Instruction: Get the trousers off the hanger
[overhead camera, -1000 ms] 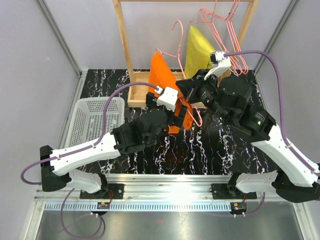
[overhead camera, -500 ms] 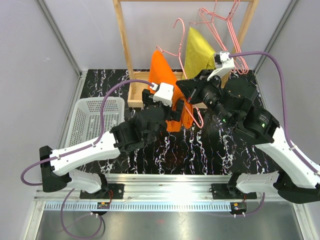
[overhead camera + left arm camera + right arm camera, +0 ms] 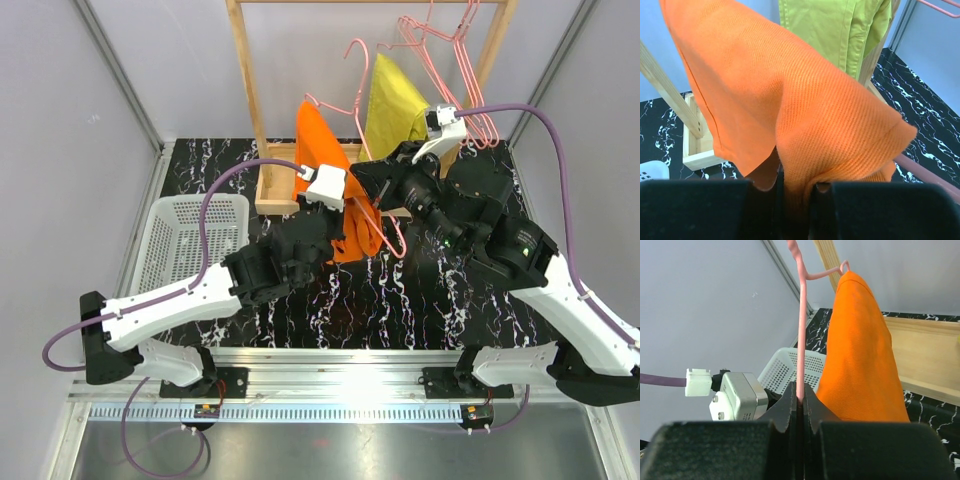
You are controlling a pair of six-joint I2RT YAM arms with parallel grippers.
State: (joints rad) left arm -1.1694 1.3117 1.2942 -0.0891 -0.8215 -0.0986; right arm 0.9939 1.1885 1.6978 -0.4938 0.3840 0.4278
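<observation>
Above marble table point(image 3: 420, 290), trousers point(image 3: 790, 110) in left pincer point(image 3: 795, 192)

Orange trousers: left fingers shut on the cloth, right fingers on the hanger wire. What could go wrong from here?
1. The left fingers pinch only a small fold low on the orange trousers; it may slip out under pull.
2. The right fingers clamp the pink hanger on thin wire; it could twist or slide.

The counter point(image 3: 400, 300) is black, marble-patterned with white veins. A white plastic basket point(image 3: 190, 240) sits on its left side, close to the left wall. At the far middle stands a wooden rack point(image 3: 272, 192), its box-like base resting on the surface.
</observation>
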